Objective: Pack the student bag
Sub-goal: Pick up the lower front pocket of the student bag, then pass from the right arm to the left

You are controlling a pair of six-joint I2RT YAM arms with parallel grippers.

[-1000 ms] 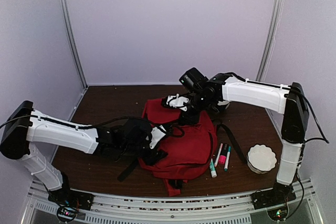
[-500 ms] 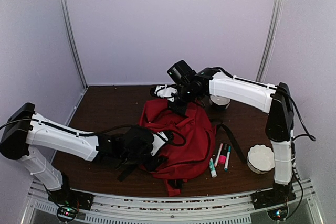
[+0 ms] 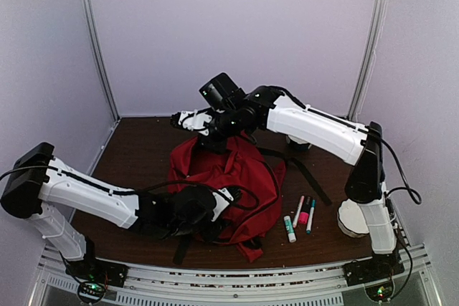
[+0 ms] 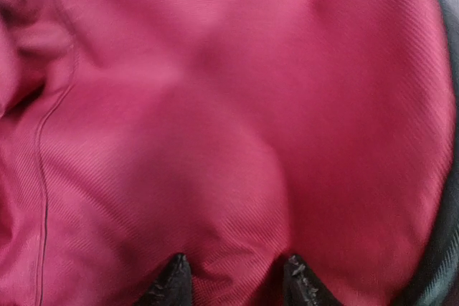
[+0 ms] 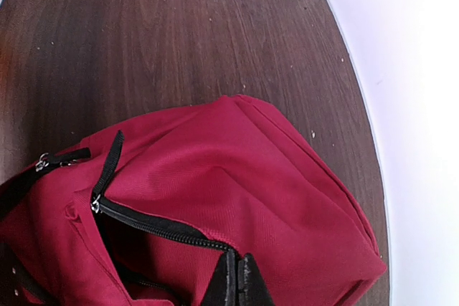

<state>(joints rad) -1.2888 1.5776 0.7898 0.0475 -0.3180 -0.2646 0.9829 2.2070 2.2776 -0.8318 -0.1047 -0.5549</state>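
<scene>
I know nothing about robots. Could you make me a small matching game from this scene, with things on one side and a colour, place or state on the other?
Things:
1. student bag
2. bowl
3. markers
4. right end effector

Descriptions:
A. white, right of the markers
B. lying side by side between bag and bowl
C. red, biggest thing there
D. pinched shut at the bag's zip opening

Pairs: 1-C, 2-A, 3-B, 4-D

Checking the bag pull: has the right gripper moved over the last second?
Yes. The right gripper, shut on the bag, went left, away from the markers.
</scene>
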